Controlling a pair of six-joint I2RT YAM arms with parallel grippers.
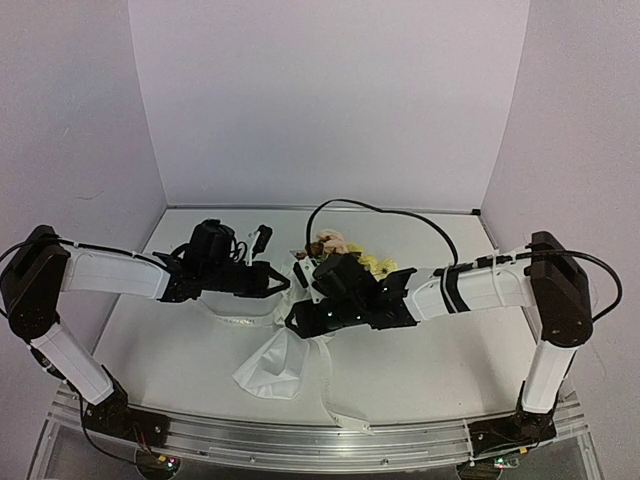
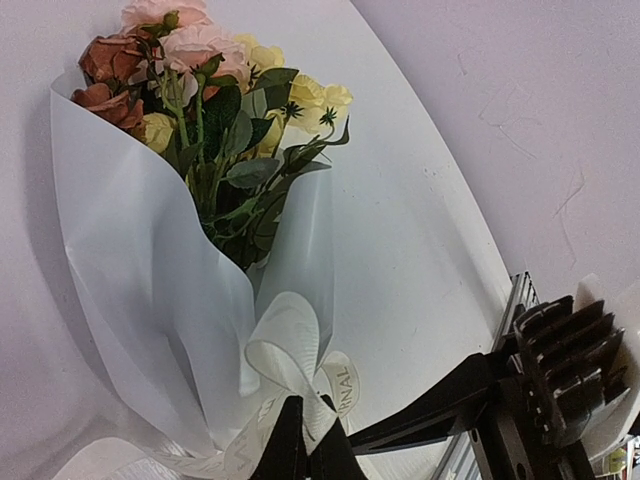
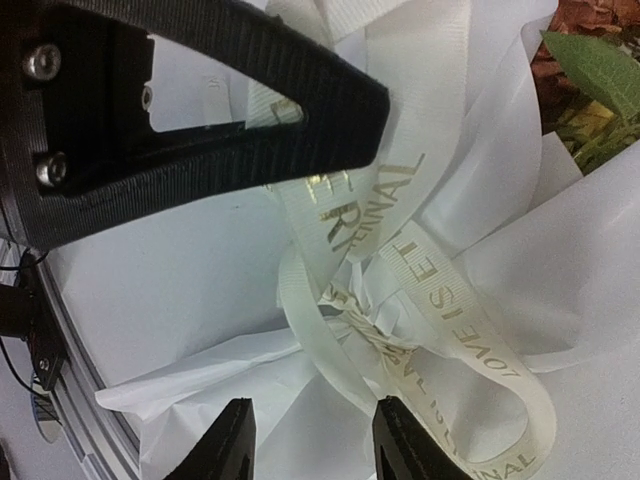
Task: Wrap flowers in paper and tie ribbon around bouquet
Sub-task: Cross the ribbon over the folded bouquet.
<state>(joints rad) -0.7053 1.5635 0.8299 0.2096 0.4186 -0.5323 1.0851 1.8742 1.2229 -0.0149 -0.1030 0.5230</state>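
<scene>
The bouquet lies mid-table, a white paper [image 2: 140,260] cone with pink, rust and yellow flowers [image 2: 190,60] at its wide end. A cream ribbon [image 2: 285,345] with gold lettering is looped in a bow at the cone's narrow neck. My left gripper [image 2: 307,440] is shut on a strand of that ribbon just below the bow, and it sits left of the bouquet [image 1: 278,282]. My right gripper [image 3: 315,440] is open over the knot, with crumpled paper [image 3: 200,300] and a ribbon [image 3: 400,240] loop between its fingers. From above it [image 1: 300,318] hovers at the cone's neck.
A loose ribbon tail [image 1: 335,405] trails toward the aluminium rail [image 1: 320,445] at the near edge. The paper's narrow end [image 1: 268,368] spreads toward the front. A black cable [image 1: 400,215] arcs over the back of the table. White walls enclose the sides and back.
</scene>
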